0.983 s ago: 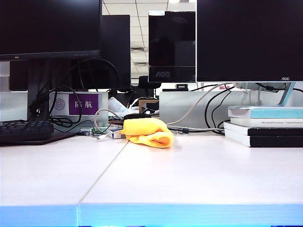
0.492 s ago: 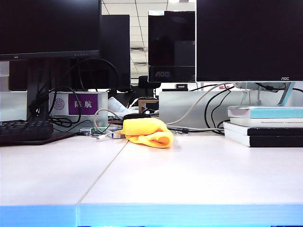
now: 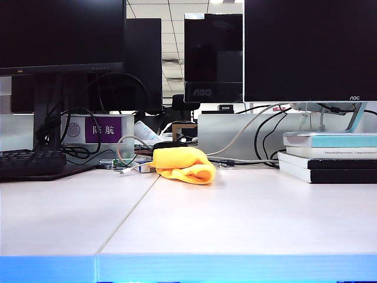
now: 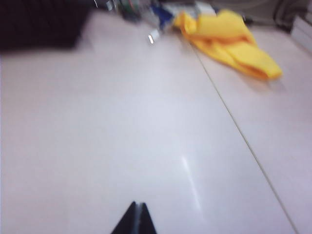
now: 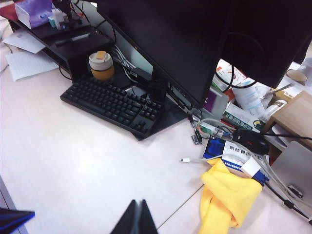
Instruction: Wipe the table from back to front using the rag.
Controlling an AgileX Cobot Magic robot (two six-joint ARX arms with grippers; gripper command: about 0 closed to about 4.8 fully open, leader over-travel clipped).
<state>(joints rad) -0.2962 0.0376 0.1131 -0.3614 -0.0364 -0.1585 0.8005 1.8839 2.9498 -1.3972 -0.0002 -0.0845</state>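
The yellow rag (image 3: pixel 184 164) lies bunched at the back of the pale table (image 3: pixel 235 218), just right of the thin seam (image 3: pixel 132 211). Neither arm shows in the exterior view. In the left wrist view my left gripper (image 4: pixel 136 206) is shut and empty over bare table, far from the rag (image 4: pixel 229 43), which lies beyond the seam. In the right wrist view my right gripper (image 5: pixel 138 204) is shut and empty, high above the table, with the rag (image 5: pixel 228 199) off to one side by a small box.
A black keyboard (image 5: pixel 113 103) and monitors (image 3: pixel 309 50) stand along the back, with cables, a mouse (image 5: pixel 249 140) and small boxes behind the rag. Stacked books (image 3: pixel 328 157) sit at the back right. A cup (image 5: pixel 101 65) stands by the keyboard.
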